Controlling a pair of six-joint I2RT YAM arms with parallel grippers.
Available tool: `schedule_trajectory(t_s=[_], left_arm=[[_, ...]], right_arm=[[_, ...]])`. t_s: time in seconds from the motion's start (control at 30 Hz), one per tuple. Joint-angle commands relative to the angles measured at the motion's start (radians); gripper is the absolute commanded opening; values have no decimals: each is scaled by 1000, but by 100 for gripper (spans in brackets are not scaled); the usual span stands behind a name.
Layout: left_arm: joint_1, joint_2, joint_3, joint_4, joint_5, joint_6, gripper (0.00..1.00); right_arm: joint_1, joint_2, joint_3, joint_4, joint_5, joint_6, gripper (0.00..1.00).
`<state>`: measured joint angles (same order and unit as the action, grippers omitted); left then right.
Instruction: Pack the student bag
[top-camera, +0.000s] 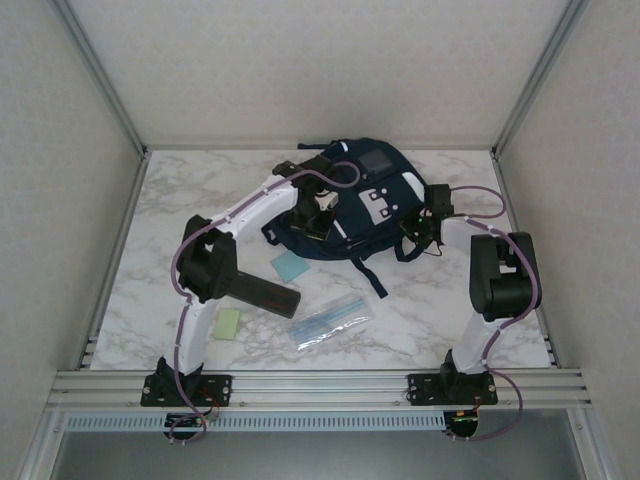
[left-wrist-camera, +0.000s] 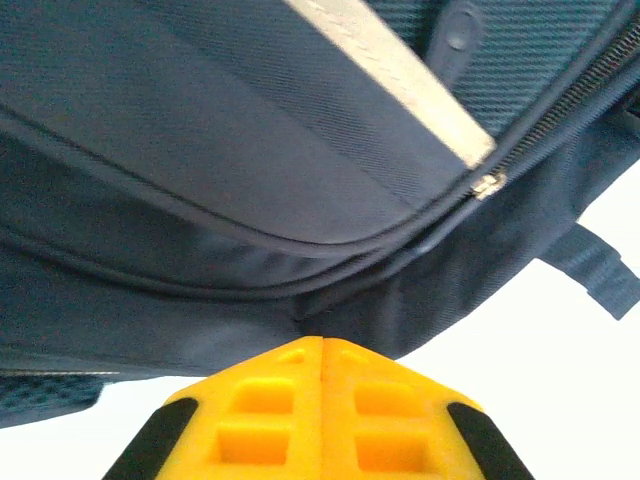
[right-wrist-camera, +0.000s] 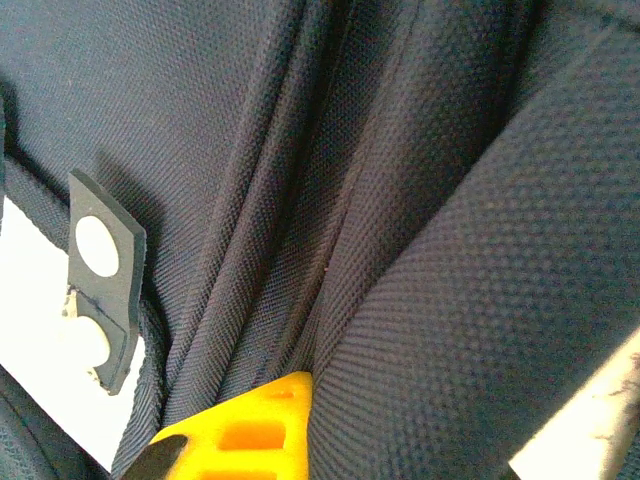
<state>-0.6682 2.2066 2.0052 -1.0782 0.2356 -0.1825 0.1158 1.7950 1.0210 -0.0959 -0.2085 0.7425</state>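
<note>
Student bag (top-camera: 385, 190) against left gripper (left-wrist-camera: 322, 342) tips

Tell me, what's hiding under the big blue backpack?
The marble table lies under the backpack, and a dark strap pokes out at its near edge. Anything else beneath is covered by the bag.

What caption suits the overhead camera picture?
Two robot arms reach onto a navy student bag on a marble table.

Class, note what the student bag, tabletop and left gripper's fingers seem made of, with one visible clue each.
The student bag: probably woven synthetic fabric, matte; fine weave grain shows. The tabletop: marble-look, grey veins on white, perhaps laminate. The left gripper: yellow moulded plastic, seemingly; smooth with square recesses.
</note>
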Motion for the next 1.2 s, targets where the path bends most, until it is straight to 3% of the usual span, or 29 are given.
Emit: schedule_trajectory(t_s=[0.0,0.03,0.1,0.2,0.4,0.57,0.73,1.0,1.17], left_arm=[[-21,6,-26,34,67,-20,10],[-26,3,-35,60,83,-31,22],[-36,-1,-56,109,120,-55,36],[-53,1,-85,187,161,-95,49],[-68,49,-124,288,169,-138,49],[-71,100,-145,281,101,-104,48],[-80,105,-236,287,-58,-72,52],[-116,-53,-414,501,-440,-116,68],[-123,-3,-363,524,-416,-112,72]], right_arm=[[-8,-46,-13,-34,40,-33,0],[-8,-46,-15,-31,37,-33,0],[-7,-46,-23,-22,25,-28,2],[-8,-46,-44,1,15,-10,3],[-5,-37,-72,29,0,7,3],[-5,-42,-88,39,1,12,2],[-4,-45,-93,48,-3,20,2],[-3,-51,-97,56,-6,31,2],[-1,-43,-99,60,-14,38,2]])
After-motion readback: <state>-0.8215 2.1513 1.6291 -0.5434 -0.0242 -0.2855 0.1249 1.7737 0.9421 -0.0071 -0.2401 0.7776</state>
